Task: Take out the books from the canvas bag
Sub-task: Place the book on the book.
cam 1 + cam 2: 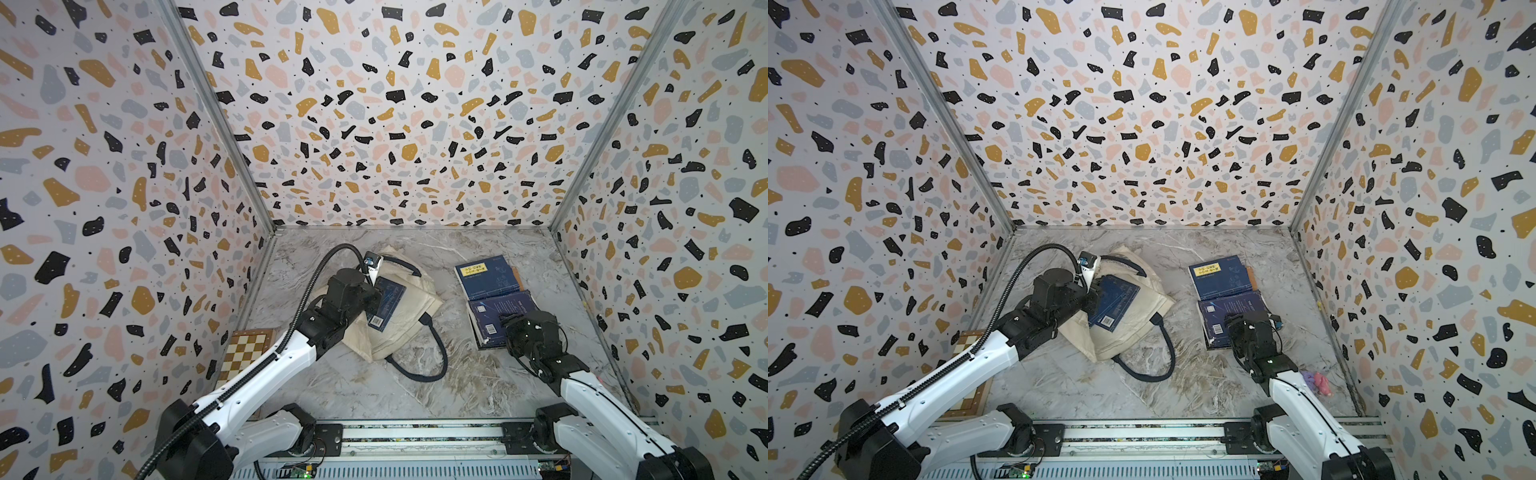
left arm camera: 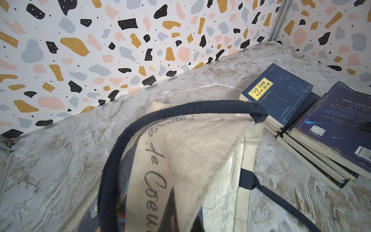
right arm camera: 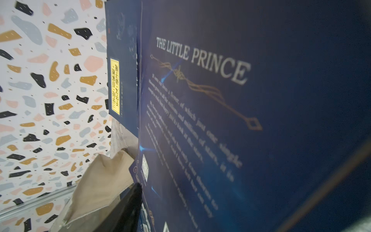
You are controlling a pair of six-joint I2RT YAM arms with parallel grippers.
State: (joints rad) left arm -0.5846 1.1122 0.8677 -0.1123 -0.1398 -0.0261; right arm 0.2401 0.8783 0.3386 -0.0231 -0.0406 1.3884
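Observation:
The cream canvas bag (image 1: 411,328) (image 1: 1133,332) lies crumpled left of the table's middle. A navy book (image 1: 386,305) (image 1: 1115,301) with a white barcode rests on its cloth, its far end under my left gripper (image 1: 374,291) (image 1: 1094,291). That gripper (image 2: 182,220) is shut on a raised flap of the bag (image 2: 190,152) bearing script text. On the right lies a stack of books, with the yellow-label book (image 1: 488,272) (image 2: 279,92) behind and the "Little Prince" book (image 1: 498,309) (image 3: 241,120) on top. My right gripper (image 1: 508,323) (image 1: 1233,326) stands open at that book's near edge, one black finger (image 3: 128,204) beside the cover.
A brown-and-cream chessboard box (image 1: 245,349) (image 1: 967,336) lies against the left wall. The bag's navy strap (image 1: 432,357) loops toward the table's middle. A small pink and purple object (image 1: 1316,380) sits by the right wall. Patterned walls close three sides, and the arms' rail (image 1: 415,432) runs along the front.

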